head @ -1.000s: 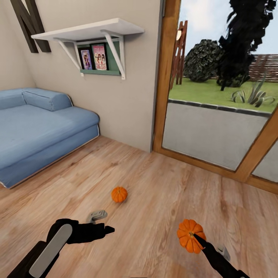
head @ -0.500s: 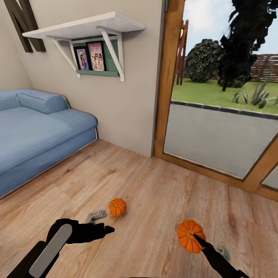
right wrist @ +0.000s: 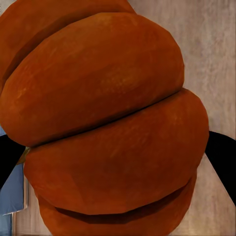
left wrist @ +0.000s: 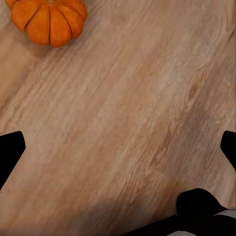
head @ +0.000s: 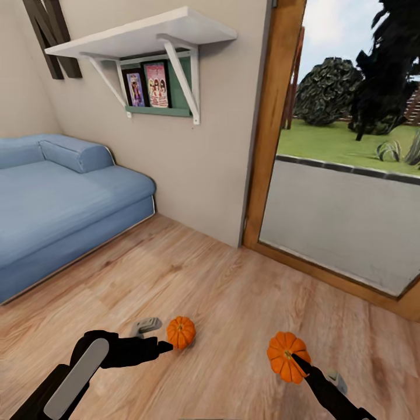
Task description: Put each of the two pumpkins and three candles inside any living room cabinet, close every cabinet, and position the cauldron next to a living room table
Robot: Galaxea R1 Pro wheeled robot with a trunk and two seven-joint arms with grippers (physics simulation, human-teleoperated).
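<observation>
One small ribbed orange pumpkin (head: 181,332) lies on the wooden floor, just past the tips of my left gripper (head: 156,336). That gripper is open and holds nothing. In the left wrist view the same pumpkin (left wrist: 49,19) sits beyond and to one side of the spread black fingers (left wrist: 10,152). My right gripper (head: 293,360) is shut on the second pumpkin (head: 284,354) and holds it above the floor. In the right wrist view this pumpkin (right wrist: 108,123) sits between the fingers (right wrist: 223,162). The candles, cabinet, table and cauldron are out of view.
A blue sofa (head: 52,204) stands at the left against the beige wall. A white wall shelf (head: 146,41) with framed pictures hangs above. A wood-framed glass door (head: 274,128) to the garden is at the right. Open wooden floor (head: 233,291) lies ahead.
The view has shifted as the robot moved, and the floor pumpkin now lies much closer to my left gripper's tips. Both arms keep their pose, and the right gripper still holds its pumpkin.
</observation>
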